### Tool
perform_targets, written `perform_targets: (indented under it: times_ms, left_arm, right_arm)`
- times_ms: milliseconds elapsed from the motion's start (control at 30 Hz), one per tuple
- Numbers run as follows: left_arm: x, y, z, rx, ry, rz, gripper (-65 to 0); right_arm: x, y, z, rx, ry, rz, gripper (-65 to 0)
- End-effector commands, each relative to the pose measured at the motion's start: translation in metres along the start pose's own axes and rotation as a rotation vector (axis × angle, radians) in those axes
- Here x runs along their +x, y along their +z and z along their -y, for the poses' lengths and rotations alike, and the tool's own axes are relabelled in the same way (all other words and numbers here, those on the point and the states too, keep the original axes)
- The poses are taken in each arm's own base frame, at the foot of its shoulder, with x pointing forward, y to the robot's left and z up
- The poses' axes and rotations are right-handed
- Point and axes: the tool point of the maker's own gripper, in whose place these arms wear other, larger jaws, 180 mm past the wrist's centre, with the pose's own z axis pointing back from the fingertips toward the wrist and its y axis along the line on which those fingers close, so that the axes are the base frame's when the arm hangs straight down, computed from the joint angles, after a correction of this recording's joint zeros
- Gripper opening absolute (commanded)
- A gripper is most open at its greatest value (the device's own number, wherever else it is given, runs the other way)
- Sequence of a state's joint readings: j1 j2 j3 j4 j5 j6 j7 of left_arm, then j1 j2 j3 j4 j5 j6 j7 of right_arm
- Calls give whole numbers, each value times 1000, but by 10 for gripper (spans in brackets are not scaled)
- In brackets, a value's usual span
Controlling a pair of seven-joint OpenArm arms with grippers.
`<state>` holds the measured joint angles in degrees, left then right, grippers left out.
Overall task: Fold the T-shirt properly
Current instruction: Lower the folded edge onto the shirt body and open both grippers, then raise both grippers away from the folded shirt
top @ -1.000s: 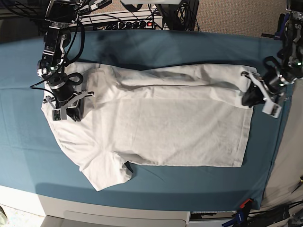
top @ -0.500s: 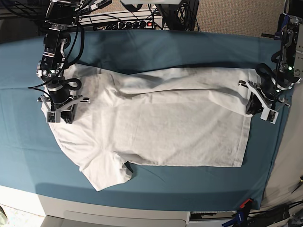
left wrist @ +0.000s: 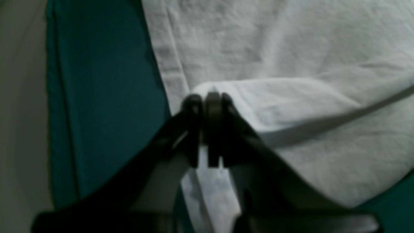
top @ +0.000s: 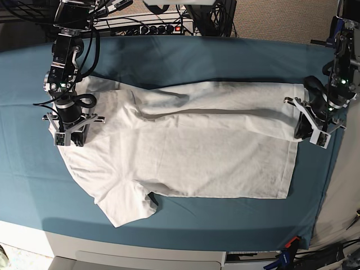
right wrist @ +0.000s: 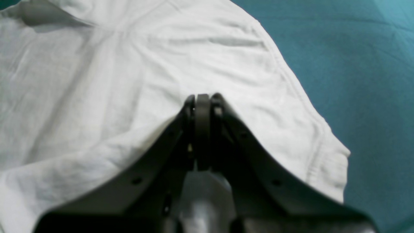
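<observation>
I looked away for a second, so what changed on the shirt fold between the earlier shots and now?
Both grippers, left gripper and right gripper, stayed shut and turned only slightly, still pointing mostly downward. The folded-over far flap of the T-shirt lies flatter and straighter. The near sleeve, the hem and the teal cloth have not moved.

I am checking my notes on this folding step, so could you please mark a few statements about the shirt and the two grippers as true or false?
1. The T-shirt lies on a teal cloth. True.
2. The left gripper is shut on the T-shirt near its hem. True.
3. The right gripper stands wide open above the shirt. False: its jaws are closed together, pinching the fabric.
4. The shirt is already folded into a small square. False: it is spread out, with only the far edge folded over.
5. One sleeve lies flat at the near edge. True.
</observation>
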<state>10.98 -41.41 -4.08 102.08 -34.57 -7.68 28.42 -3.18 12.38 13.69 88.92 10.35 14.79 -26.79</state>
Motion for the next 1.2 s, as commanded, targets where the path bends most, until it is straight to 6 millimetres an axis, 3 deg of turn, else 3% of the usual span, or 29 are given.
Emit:
perform_targets:
  times_ms: [0, 233, 633, 667, 733, 800, 1000, 1167]
  left_arm:
    - [19, 2, -12, 27, -21, 52, -650]
    - [14, -5, -27, 55, 2, 34, -650]
    - [14, -5, -25, 41, 24, 36, -649]
    - [13, -5, -25, 41, 24, 36, -596]
    - [14, -5, -25, 42, 23, 36, -480]
    - [13, -5, -25, 46, 16, 33, -423]
    - [10, -3, -44, 146, -66, 6, -422]
    - [17, 13, -80, 242, -69, -14, -422]
  right_arm:
    - [20, 0, 7, -16, 13, 59, -650]
    - [19, 0, 18, -74, 7, 50, -650]
    - [13, 0, 17, -71, 4, 22, -650]
    - [13, 0, 17, -71, 4, 18, -650]
    - [13, 0, 17, -72, 4, 18, -508]
    - [13, 0, 17, -72, 5, 18, -387]
    - [12, 4, 37, -137, 26, 10, -369]
    - [11, 21, 84, -252, -34, -13, -369]
